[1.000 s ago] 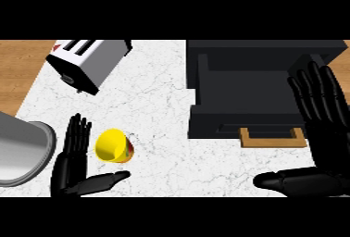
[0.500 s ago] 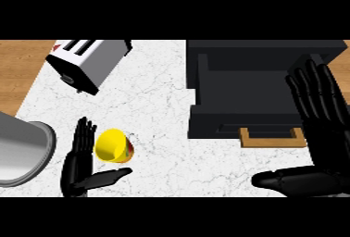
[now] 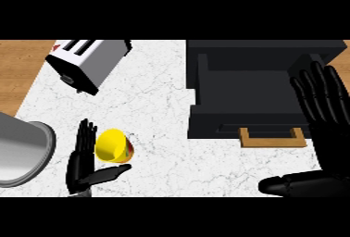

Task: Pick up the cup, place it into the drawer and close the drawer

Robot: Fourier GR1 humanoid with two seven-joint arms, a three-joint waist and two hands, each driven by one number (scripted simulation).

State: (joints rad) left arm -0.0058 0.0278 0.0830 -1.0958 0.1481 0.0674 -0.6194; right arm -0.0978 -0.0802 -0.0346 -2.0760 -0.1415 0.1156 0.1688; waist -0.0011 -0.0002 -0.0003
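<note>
while upright, yellow cup (image 3: 113, 146) opens upward beside left hand (image 3: 84, 165).

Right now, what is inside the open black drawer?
The black drawer shows only its dark bare floor; the open right hand covers its right edge. The yellow cup lies outside, on the counter.

A kitchen is shown. A white marble-patterned counter (image 3: 157, 106) is seen from above, edged with wood (image 3: 21, 69) at the far left. A silver toaster (image 3: 85, 62) is set at the far left, a grey metal pot (image 3: 21, 148) at the near left, a black drawer unit (image 3: 253, 92) with a wooden handle (image 3: 271, 138) on the right.
</note>
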